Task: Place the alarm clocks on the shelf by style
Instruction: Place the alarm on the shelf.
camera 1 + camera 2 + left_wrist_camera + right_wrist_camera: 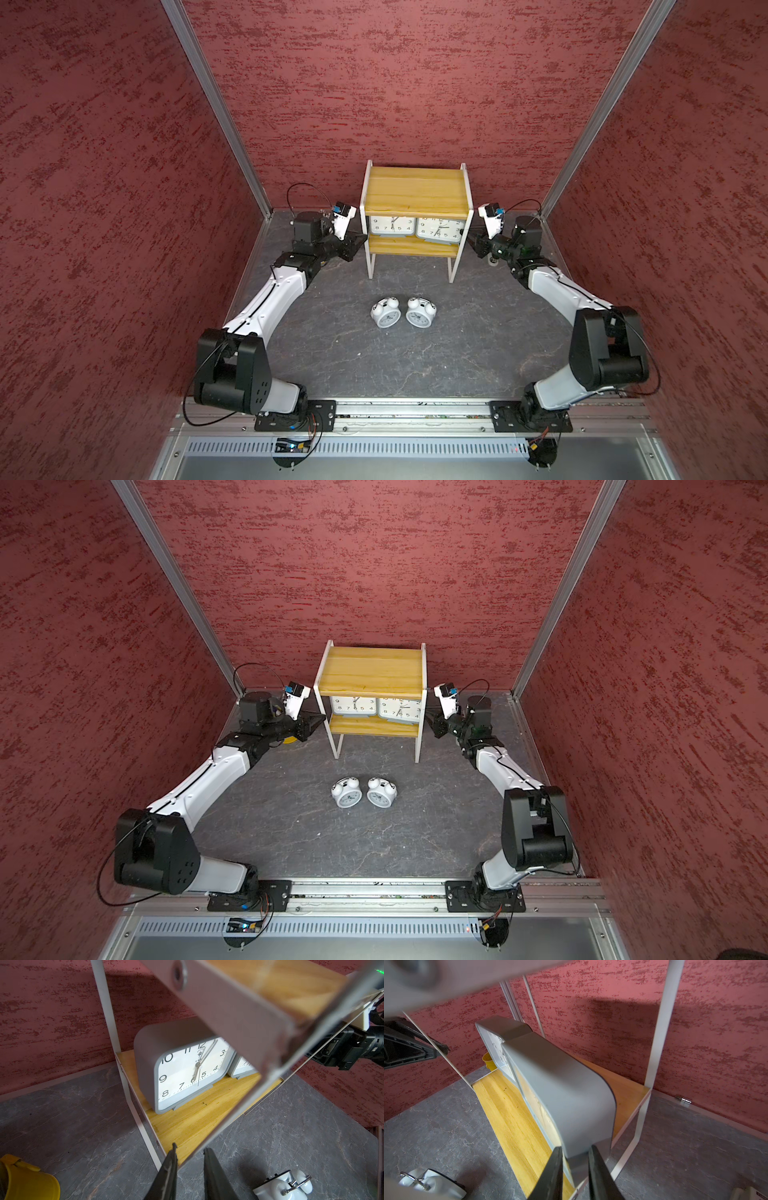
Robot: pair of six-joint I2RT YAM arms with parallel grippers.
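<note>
Left hand (191,1147): fingers slightly parted, empty, just off the left end of the shelf (415,187). Right hand (576,1147): same narrow gap at the right end, gripping nothing, though contact with the nearest clock's corner is unclear. Both grey clocks (391,226) (439,228) stand side by side on the lower board (409,248); both white twin-bell clocks (385,318) (419,313) sit together on the worktop (415,361) in front of the shelf.
</note>
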